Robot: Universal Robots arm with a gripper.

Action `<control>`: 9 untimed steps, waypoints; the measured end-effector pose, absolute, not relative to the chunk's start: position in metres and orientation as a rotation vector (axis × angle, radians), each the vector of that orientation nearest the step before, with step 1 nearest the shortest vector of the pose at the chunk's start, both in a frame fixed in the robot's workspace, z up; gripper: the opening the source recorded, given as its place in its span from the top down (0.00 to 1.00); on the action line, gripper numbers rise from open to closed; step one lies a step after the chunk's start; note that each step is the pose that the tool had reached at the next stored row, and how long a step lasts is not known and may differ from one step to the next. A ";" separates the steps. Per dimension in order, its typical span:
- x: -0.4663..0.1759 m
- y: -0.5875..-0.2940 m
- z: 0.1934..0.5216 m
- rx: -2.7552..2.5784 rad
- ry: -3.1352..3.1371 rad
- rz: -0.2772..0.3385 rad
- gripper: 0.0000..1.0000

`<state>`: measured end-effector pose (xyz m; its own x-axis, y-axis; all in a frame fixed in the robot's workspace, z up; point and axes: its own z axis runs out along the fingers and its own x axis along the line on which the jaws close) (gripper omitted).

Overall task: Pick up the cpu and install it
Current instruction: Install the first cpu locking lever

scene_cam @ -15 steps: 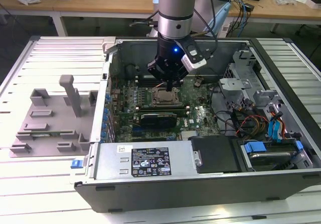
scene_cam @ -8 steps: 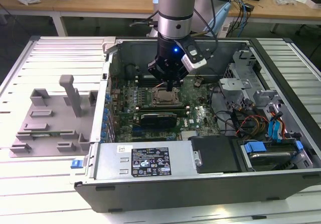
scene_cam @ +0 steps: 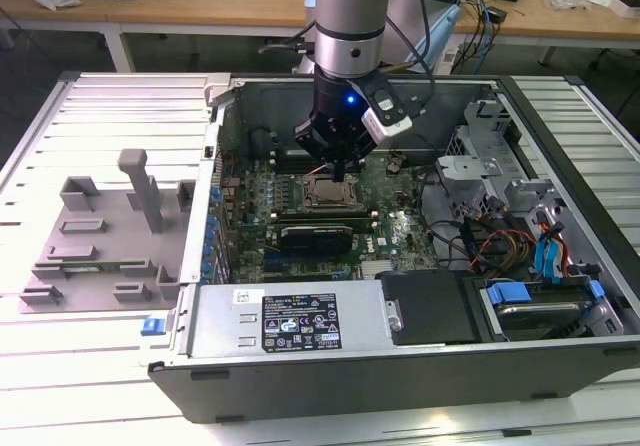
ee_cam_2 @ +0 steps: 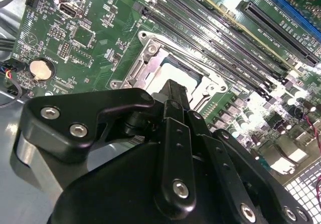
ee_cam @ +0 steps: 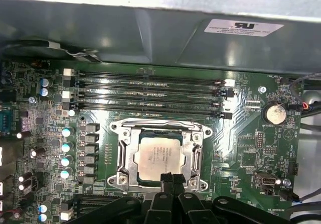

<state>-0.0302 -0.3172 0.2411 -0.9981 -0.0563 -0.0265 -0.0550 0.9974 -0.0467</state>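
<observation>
Black gripper (ee_cam: 172, 180), fingertips pressed together and holding nothing, poised above the cpu (ee_cam: 159, 158). The silver-topped cpu lies seated in the metal-framed socket (ee_cam: 123, 153) on the green motherboard (ee_cam: 241, 148). Beyond: four memory slots (ee_cam: 150, 94), then the grey case wall (ee_cam: 125, 28).

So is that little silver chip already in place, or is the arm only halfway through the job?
It looks mostly done. The cpu already lies flat inside the socket frame on the motherboard, so the pick-up and carrying are over. The gripper hovers right above the chip, its fingertips close together. I can't tell whether it touches the chip or whether the chip is fully seated. The grey fixture tray outside the case holds no chip.
</observation>
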 end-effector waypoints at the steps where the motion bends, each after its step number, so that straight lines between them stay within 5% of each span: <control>1: -0.030 -0.317 0.241 -0.087 3.111 -0.072 0.89; 9: -0.030 -0.317 0.245 -0.086 3.108 -0.068 0.89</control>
<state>-0.0302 -0.3170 0.2454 -0.9980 -0.0561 -0.0303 -0.0548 0.9975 -0.0443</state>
